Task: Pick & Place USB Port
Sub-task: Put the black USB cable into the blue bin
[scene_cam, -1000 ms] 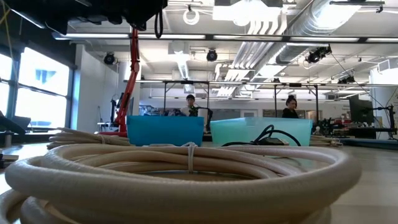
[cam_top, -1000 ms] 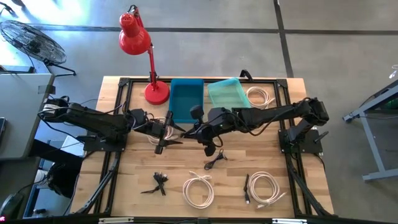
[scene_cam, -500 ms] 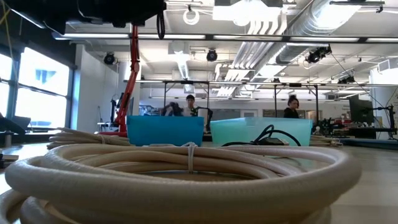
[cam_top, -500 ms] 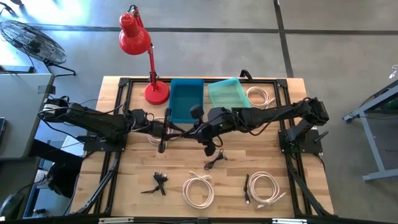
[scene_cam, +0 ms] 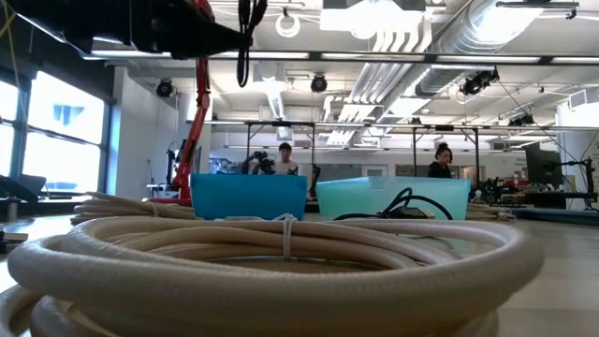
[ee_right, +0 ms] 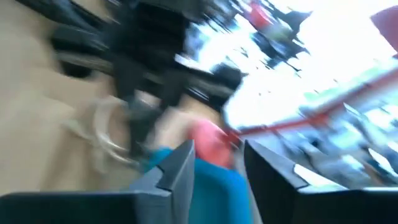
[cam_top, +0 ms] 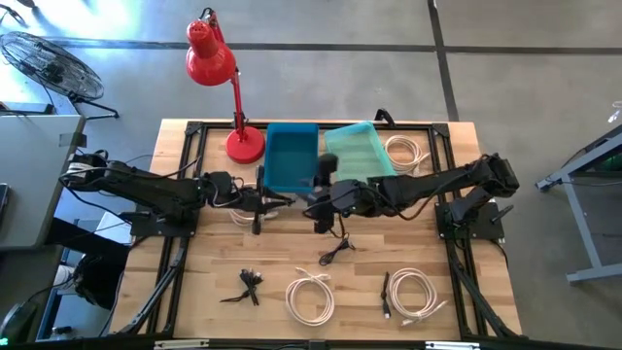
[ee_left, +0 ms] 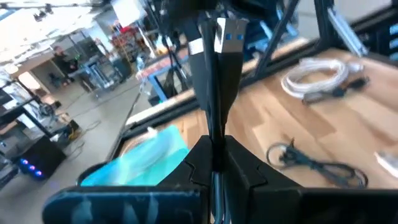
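My left gripper is clamped on the black USB cable, held above the table just in front of the blue bin; my right gripper stands with its fingers parted and empty beside it. The pick looks done, the drop into a bin is left. The blue bin looks empty (the teal bin beside it too, from above).

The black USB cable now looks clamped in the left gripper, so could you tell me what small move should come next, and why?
Probably carry it toward the blue bin. The left gripper is shut on the black USB cable, held off the table, and the right gripper stands open with nothing between its fingers. The bin sits just beyond the left gripper in the high view, so a short reach should do.
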